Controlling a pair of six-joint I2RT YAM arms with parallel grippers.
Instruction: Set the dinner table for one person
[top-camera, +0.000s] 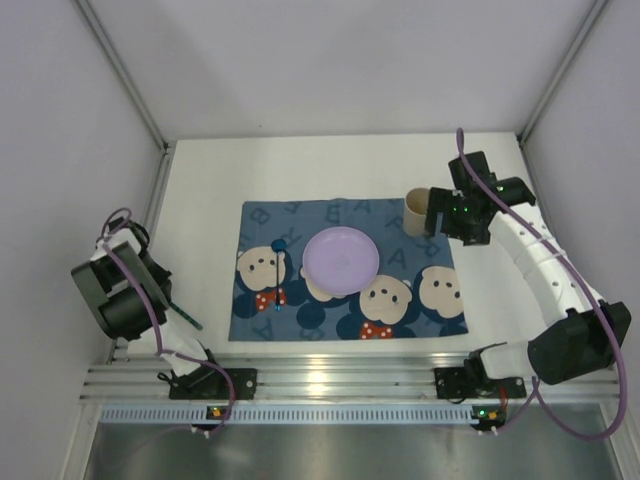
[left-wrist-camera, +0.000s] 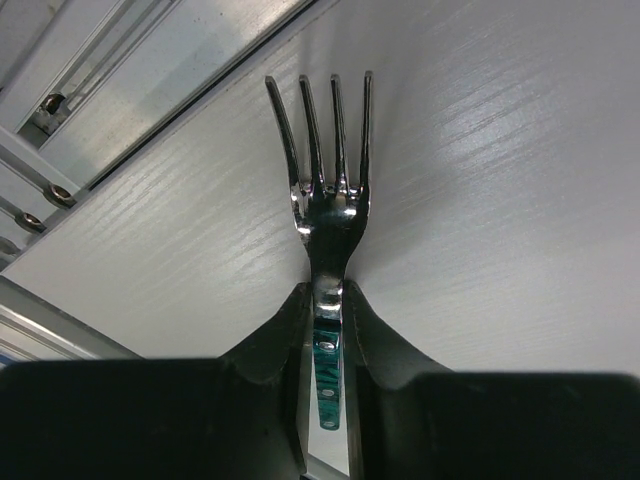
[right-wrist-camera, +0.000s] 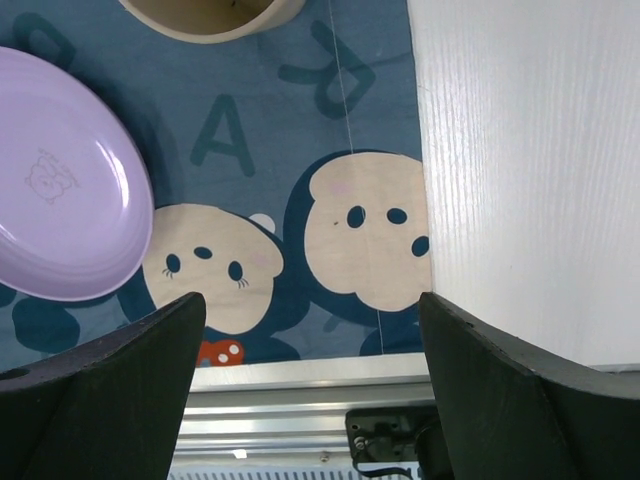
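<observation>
Fork (left-wrist-camera: 326, 215) near left edge of table (left-wrist-camera: 500, 200)

The table (top-camera: 200, 220) was white, the placemat (top-camera: 320, 215) blue with cartoon mice and letters, the plate (top-camera: 341, 260) lilac, the cup (top-camera: 417, 212) tan, the fork (left-wrist-camera: 325, 210) silver, green-handled.

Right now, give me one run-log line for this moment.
left gripper: shut on fork | right gripper: open over placemat edge | plate, cup: on placemat

Robot lab cell; plain white enclosure walls (top-camera: 330, 60); aluminium rail (top-camera: 330, 385) edging white dinner table (top-camera: 200, 180).
</observation>
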